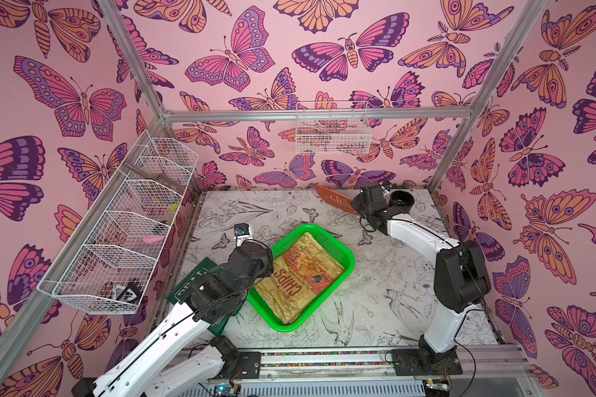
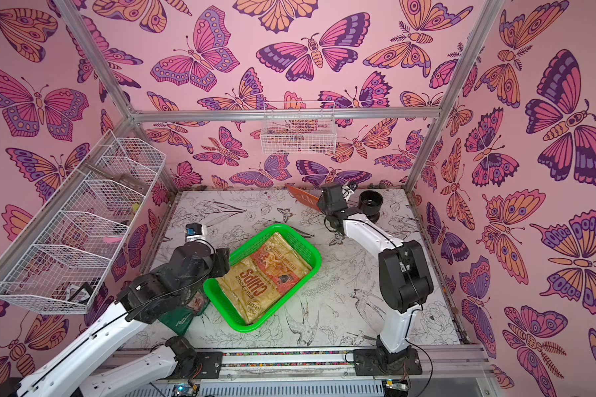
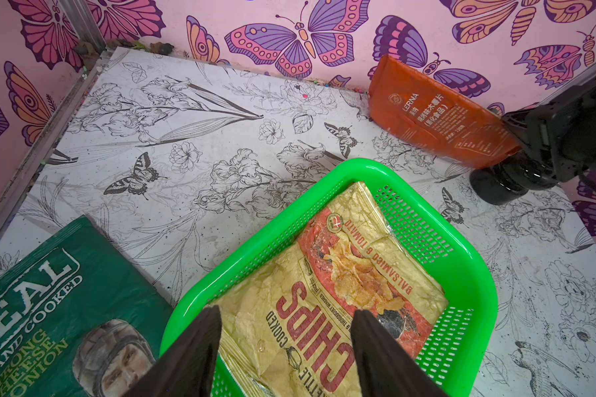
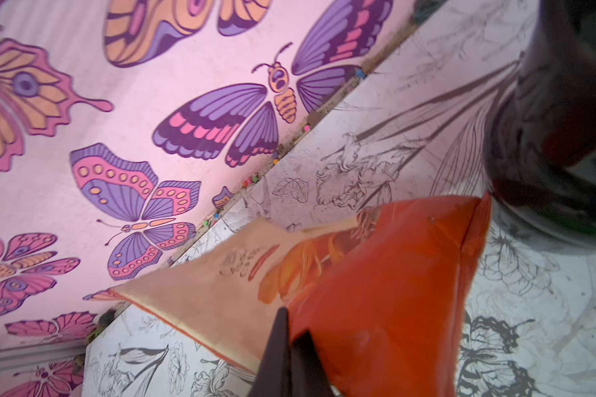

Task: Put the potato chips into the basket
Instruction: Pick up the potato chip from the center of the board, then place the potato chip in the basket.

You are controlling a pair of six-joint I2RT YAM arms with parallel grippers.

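Currently, left to right across a top view. At 8 o'clock from the green basket (image 3: 375, 168): dark green REAL bag (image 3: 49, 309), flat on the surface (image 1: 393, 309), partly under the left arm, outside the basket. Over the basket's 9 o'clock side: left fingers (image 3: 200, 343), spread wide, holding nothing. Inside the basket: tan CHIPS bag (image 3: 324, 292), lying flat, covering most of the floor; whether another lies beneath, cannot tell. At 1 o'clock from the basket, close to the far wall: orange bag (image 3: 437, 117), raised at a slant, pinched by its edge in the closed right fingers (image 4: 276, 350). Just beside, at 3 o'clock of that grip: black cylinder (image 1: 400, 199), not part of the job.

Handling, judged only:
- Light, near-flat, crinkly film; soft, but stiff enough to stand out from a single pinch with little droop.
- Slick film, so some risk of slipping out if caught only by the thin margin.
- Contents, if any, brittle; no squeezing of the middle.
- Best hold: crimped seam or a corner, set deep between the fingers.
- For the REAL bag: begin at the free edge at its 12 o'clock, away from the arm.
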